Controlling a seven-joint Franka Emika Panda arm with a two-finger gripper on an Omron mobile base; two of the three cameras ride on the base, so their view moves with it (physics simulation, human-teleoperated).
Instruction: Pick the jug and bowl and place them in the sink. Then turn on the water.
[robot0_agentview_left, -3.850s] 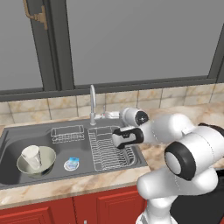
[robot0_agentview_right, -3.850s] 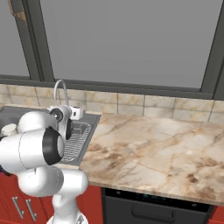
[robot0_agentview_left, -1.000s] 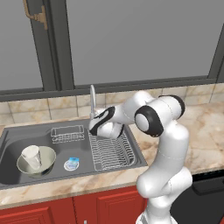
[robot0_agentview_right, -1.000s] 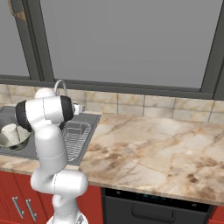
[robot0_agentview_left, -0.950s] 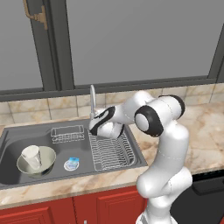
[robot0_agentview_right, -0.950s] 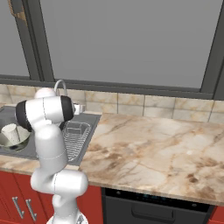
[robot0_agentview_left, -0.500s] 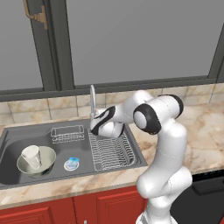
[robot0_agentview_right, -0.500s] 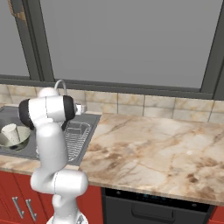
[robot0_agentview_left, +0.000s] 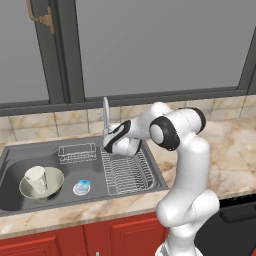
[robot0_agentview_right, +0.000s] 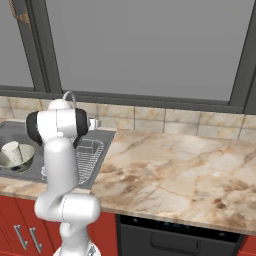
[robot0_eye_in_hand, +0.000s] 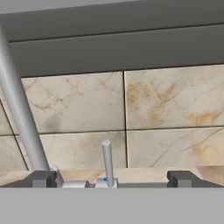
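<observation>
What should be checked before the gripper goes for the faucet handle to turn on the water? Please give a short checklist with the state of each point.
1. Jug in the sink: ok, it stands inside the bowl.
2. Bowl in the sink: ok, it rests on the basin floor.
3. Gripper open: ok, the fingertips stand wide apart.
4. Faucet handle between the fingertips: ok, the upright lever sits roughly midway.
5. Gripper free of the faucet pipe: cannot tell, the pipe passes close by one fingertip.
6. Water running: not ok, no stream is visible yet.
</observation>
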